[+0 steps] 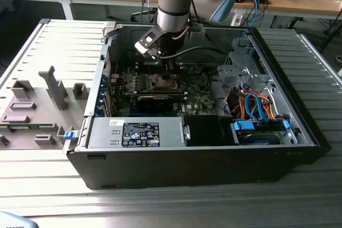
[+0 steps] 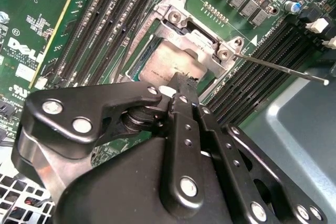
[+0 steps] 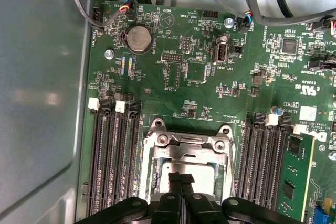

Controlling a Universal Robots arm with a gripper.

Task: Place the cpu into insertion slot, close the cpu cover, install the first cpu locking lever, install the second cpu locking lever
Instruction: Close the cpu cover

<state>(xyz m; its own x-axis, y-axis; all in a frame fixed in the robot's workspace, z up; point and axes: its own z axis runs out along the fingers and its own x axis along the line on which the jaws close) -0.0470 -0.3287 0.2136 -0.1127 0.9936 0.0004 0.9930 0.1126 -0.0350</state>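
Note:
Inside an open computer case (image 1: 299,148), my gripper (image 1: 168,76) reaches down to the motherboard. In both wrist views the black fingertips (image 2: 181,83) are pressed together with nothing between them, resting on the silver-grey cpu (image 2: 157,64) (image 3: 205,171). The cpu sits in the insertion slot (image 3: 156,139), a silver-rimmed socket on the green board. The cpu cover (image 2: 202,43) (image 3: 184,153) lies as a silver frame over the socket, with the cpu top showing through its window. One thin locking lever (image 2: 278,67) sticks out sideways from the socket, unlatched. My gripper (image 2: 181,80) (image 3: 181,178) is shut.
Black memory slots (image 2: 105,19) (image 3: 113,156) flank the socket on both sides, one holding a green module (image 3: 294,177). A coin battery (image 3: 139,39) and cables (image 3: 252,3) lie beyond. The grey case wall (image 3: 37,103) is close. A power supply (image 1: 139,132) and drive cables (image 1: 256,105) sit nearer the case front.

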